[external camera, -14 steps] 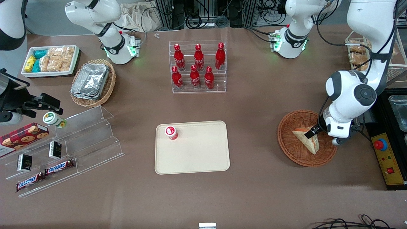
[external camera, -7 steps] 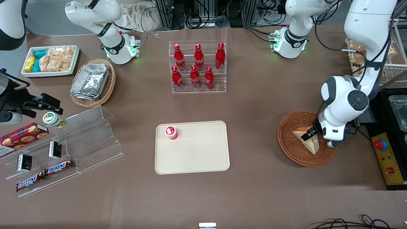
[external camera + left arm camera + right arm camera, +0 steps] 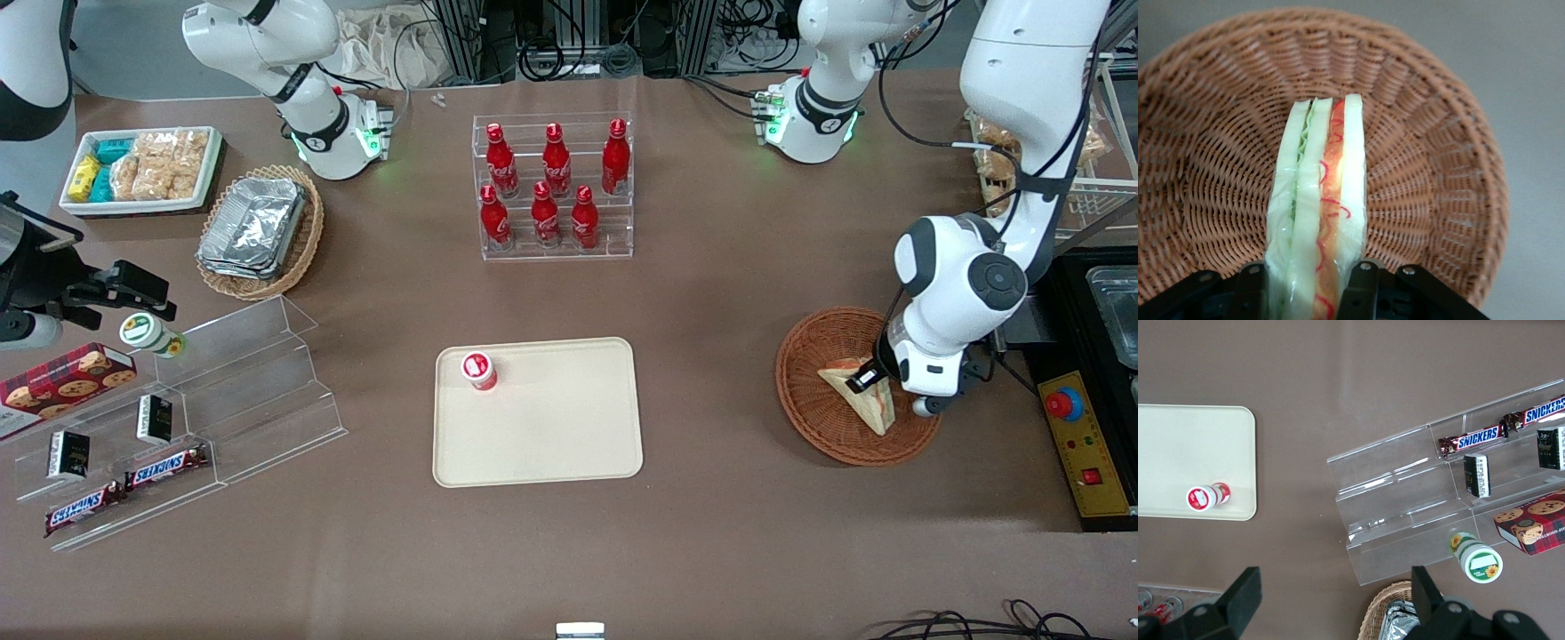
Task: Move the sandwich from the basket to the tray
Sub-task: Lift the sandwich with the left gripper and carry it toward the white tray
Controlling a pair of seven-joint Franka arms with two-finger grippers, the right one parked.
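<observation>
Gripping the sandwich (image 3: 861,393) inside the basket (image 3: 813,404), the hand (image 3: 864,379) pinches its wide end.

Front view: the pale wedge lies in the round reddish-brown wicker bowl, toward the working arm's end of the table (image 3: 711,293), well apart from the cream tray (image 3: 551,427), where a small red-capped bottle (image 3: 477,370) stands.
Left wrist view: both fingers (image 3: 1361,287) press the clear-wrapped sandwich (image 3: 1318,200), white bread flanking green and red filling stripes, above the woven basket (image 3: 1431,173).

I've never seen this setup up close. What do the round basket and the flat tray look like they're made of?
The basket looks like reddish-brown woven wicker: its strands and ribs show around the sandwich, which the gripper grips. The tray looks like smooth, matte cream plastic with a low rim, though that is a guess from its even surface.
</observation>
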